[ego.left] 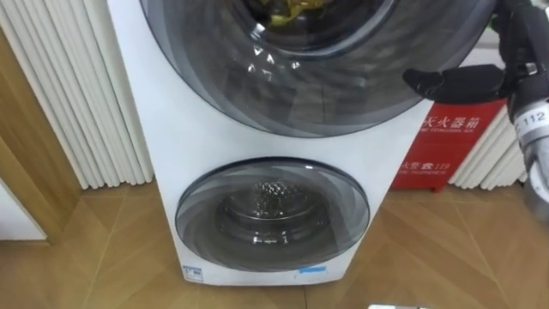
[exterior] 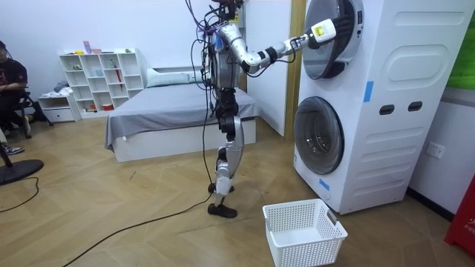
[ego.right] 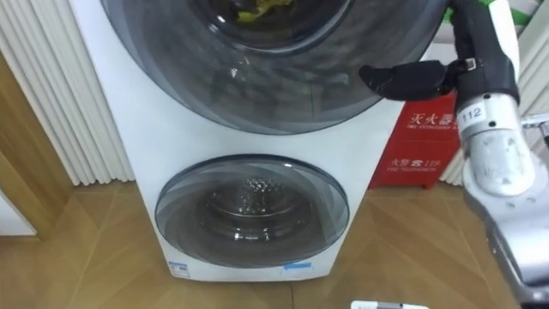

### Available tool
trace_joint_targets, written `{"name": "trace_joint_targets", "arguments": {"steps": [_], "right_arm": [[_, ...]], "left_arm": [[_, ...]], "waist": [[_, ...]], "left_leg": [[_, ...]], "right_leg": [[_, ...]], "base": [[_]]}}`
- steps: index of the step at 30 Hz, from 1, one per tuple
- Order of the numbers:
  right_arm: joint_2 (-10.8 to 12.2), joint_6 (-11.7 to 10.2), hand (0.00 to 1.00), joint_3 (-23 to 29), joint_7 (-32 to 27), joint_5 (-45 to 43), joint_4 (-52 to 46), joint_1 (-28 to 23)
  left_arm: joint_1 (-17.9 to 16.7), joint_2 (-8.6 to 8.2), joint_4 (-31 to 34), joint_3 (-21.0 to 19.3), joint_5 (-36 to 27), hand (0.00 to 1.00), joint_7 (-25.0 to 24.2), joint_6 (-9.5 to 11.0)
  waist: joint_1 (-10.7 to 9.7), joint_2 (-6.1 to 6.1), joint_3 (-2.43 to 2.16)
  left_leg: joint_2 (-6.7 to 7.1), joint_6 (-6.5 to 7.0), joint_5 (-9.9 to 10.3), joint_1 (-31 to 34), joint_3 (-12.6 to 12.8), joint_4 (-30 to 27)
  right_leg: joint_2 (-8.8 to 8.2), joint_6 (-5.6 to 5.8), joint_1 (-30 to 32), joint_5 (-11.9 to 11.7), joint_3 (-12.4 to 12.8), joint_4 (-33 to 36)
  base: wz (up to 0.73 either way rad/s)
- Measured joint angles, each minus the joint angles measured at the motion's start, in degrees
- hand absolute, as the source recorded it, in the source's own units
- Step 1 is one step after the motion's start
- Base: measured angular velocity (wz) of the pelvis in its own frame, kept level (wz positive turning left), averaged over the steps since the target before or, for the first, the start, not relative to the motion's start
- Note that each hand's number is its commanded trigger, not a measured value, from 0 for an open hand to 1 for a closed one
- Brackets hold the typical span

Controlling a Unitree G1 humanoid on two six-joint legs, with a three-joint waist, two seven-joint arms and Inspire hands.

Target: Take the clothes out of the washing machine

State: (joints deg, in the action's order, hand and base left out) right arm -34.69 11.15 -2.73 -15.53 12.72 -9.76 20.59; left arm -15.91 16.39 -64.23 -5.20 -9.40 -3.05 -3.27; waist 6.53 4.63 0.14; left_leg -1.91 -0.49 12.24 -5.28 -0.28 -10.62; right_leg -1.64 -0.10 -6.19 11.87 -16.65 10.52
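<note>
Washer [exterior: 401, 126]: a tall white stack with two round glass doors, at the room view's right. The robot stands upright on the wood floor [ego.left: 429, 245] facing it, with the bed [exterior: 171, 111] behind and its right arm raised and stretched to the top door. A ribbed white panel [ego.left: 77, 94] runs down the wall to the washer's left. The top door [ego.left: 343, 86] has dark grey glass. The bottom door [ego.left: 273, 215] is closed, and bare drum metal shows through it. A white slatted basket [exterior: 308, 245] sits on the floor just in front of the washer, below the bottom door. A red box [ego.left: 450, 142] stands against the wall on the washer's right. The right hand [ego.right: 479, 56] is at the top door's right rim. Its dark thumb [ego.right: 403, 81] lies straight across the grey ring. The other fingers run out of sight, so I cannot tell if the hand grips anything. The clothes [ego.left: 287, 10] are a yellow-green bundle inside the top drum, seen through the glass well clear of the hand.
</note>
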Motion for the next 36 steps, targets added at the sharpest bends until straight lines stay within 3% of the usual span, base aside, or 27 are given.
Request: {"name": "trace_joint_targets", "arguments": {"steps": [2, 5, 8, 11, 12, 13, 14, 15, 16, 17, 20, 22, 24, 26, 27, 28, 36], "right_arm": [[1.3, -1.3, 0.0, 0.0, 0.3, 0.0, -1.4, -1.5], [1.5, -3.0, 0.0, 0.8, 1.5, 0.0, -2.4, -2.8], [1.9, -3.8, 0.0, 1.8, 3.7, 0.0, -3.1, -3.7], [3.8, -4.3, 0.0, 2.2, 4.3, 0.1, -4.0, -4.2], [4.0, -5.2, 0.0, 2.3, 4.6, 0.1, -4.2, -4.5], [4.3, -5.7, 0.0, 2.6, 5.0, 0.2, -4.2, -4.9], [6.3, -7.0, 0.0, 2.6, 6.5, -0.1, -5.4, -5.7], [7.9, -8.0, 0.0, 1.5, 8.5, -0.1, -7.5, -6.3], [8.2, -8.7, 0.0, 1.3, 9.4, -0.1, -8.0, -7.7], [9.3, -9.3, 0.0, 0.5, 10.8, 0.6, -8.1, -10.9], [12.0, -9.4, 0.0, 1.4, 12.2, 3.0, -8.1, -14.8], [14.2, -10.3, 0.0, 2.8, 13.8, 3.0, -8.2, -16.6], [16.2, -11.3, 0.0, 3.1, 15.3, 3.2, -8.8, -18.2], [16.5, -12.8, 0.0, 3.1, 16.7, 3.8, -8.9, -20.2], [16.5, -13.6, 0.0, 3.0, 18.0, 4.3, -8.9, -21.6], [16.6, -13.8, 0.0, 2.9, 18.6, 4.4, -8.9, -22.0], [16.8, -14.0, 0.0, 0.1, 27.1, 5.5, -8.9, -28.1]], "left_arm": [[-0.1, 0.0, -0.7, 0.0, 0.0, 0.0, 0.0, 0.0], [-0.2, -0.03, -1.1, -0.1, 0.0, 0.0, 0.0, -0.1], [-0.2, -0.04, -1.1, -0.1, 0.0, 0.0, -0.2, -0.1], [-0.2, -0.16, -0.8, 1.5, 0.0, 0.0, -0.2, -0.2], [0.2, -0.64, -0.7, 2.3, 0.0, 0.0, -0.2, -0.1], [0.2, -0.77, -0.6, 2.3, 0.1, 0.0, -0.2, 0.0], [-0.2, -0.41, -0.6, 0.2, 0.5, 0.0, -0.1, 1.3], [-1.3, -0.02, -1.7, -2.5, 1.1, 0.0, 0.0, 2.2], [-1.2, -0.35, -2.9, -2.9, 1.3, 0.0, 0.0, 2.3], [-1.1, -0.62, -3.3, -1.8, 1.3, 0.0, 0.1, 2.2], [-1.2, -2.81, -2.1, -0.1, 1.1, 0.0, 0.1, 1.8], [-1.3, -2.76, -1.7, -0.1, 0.5, 0.0, 0.0, 1.2], [-1.5, -2.62, -1.7, 0.5, 0.0, 0.0, -0.2, 1.1], [-1.6, -2.56, -1.7, 2.5, 0.0, 0.0, -0.2, 1.3], [-2.0, -2.65, -1.8, 3.6, 0.0, 0.0, -0.2, 1.5], [-2.1, -2.71, -1.8, 3.9, 0.0, 0.0, -0.2, 1.6], [-2.4, -2.74, -1.8, 5.2, 0.0, 0.0, -0.2, 2.0]], "waist": [[0.0, -0.26, 0.03], [-0.4, -0.79, 0.07], [-1.0, -0.77, 0.07], [-2.0, -1.1, -0.09], [-2.0, -2.29, 0.27], [-1.8, -3.37, 0.83], [-1.6, -3.5, 0.23], [-2.1, -1.35, 0.35], [-3.2, -1.81, 0.29], [-3.6, -1.76, 0.1], [-3.7, -2.37, 0.3], [-3.5, -2.29, 0.12], [-3.4, -2.11, -0.04], [-3.8, -2.8, -0.13], [-4.0, -3.27, -0.57], [-4.2, -3.33, -0.73], [-4.9, -3.41, -0.54]], "left_leg": [[-0.1, -0.01, 0.0, -0.5, 0.0, 0.0], [-0.44, -0.01, 0.0, -1.1, -0.1, 0.0], [-0.6, -0.02, 0.0, -1.2, 0.0, -0.1], [-0.98, -0.02, 0.0, -1.5, 0.2, 0.0], [-2.73, -0.16, -0.4, -3.1, -2.6, 1.1], [-4.29, -0.46, -0.5, -3.6, -5.2, 1.7], [-6.37, -0.85, -0.4, -3.0, -6.9, 2.0], [-6.63, -3.18, 0.6, -2.2, -5.9, 1.6], [-7.71, -5.06, 2.0, -2.4, -5.3, 1.6], [-8.69, -5.99, 2.5, -3.4, -2.0, 1.5], [-8.38, -5.4, 2.1, -2.1, 4.8, 1.9], [-7.6, -5.19, 2.0, -2.0, 4.8, 1.9], [-6.69, -4.98, 2.0, -1.5, 4.9, 1.5], [-6.45, -4.74, 2.1, -1.3, 5.0, 0.8], [-6.29, -4.56, 2.0, -1.4, 5.0, 0.8], [-6.22, -4.52, 1.9, -1.4, 5.0, 0.7], [-6.15, -4.5, 1.8, -1.5, 5.0, 0.0]], "right_leg": [[0.1, 0.0, -0.4, 0.0, 0.3, 0.0], [0.38, 0.0, -0.7, 0.0, 0.8, 0.3], [0.46, -0.02, -1.4, 0.0, 0.8, 0.2], [0.8, -0.02, -1.4, 0.0, 0.8, 0.9], [1.3, -0.25, 2.3, 0.3, 0.6, 7.7], [2.39, -1.26, 5.2, 1.6, 1.7, 11.0], [6.13, -3.21, 9.2, 0.5, 7.7, 2.4], [5.91, -4.07, 11.3, -10.6, 8.0, -4.4], [6.35, -5.17, 11.3, -10.2, 6.9, -2.9], [6.73, -5.5, 10.4, -9.6, 5.0, -1.5], [6.57, -5.12, 7.7, -9.3, 3.6, -2.0], [6.24, -4.26, 7.7, -8.4, 3.8, -1.9], [5.42, -4.95, 7.6, -7.5, 3.8, -1.9], [5.03, -4.71, 7.3, -7.0, 3.5, -1.7], [4.79, -4.14, 7.2, -6.5, 3.4, -1.4], [4.67, -4.17, 7.2, -6.4, 3.3, -1.1], [4.6, -4.19, 7.4, -6.1, 3.9, 0.2]], "base": [[-0.09], [0.0], [0.08], [0.09], [-0.25], [-0.69], [-0.84], [-0.62], [-0.04], [0.39], [0.35], [0.2], [0.06], [0.15], [0.13], [0.1], [0.0]]}}
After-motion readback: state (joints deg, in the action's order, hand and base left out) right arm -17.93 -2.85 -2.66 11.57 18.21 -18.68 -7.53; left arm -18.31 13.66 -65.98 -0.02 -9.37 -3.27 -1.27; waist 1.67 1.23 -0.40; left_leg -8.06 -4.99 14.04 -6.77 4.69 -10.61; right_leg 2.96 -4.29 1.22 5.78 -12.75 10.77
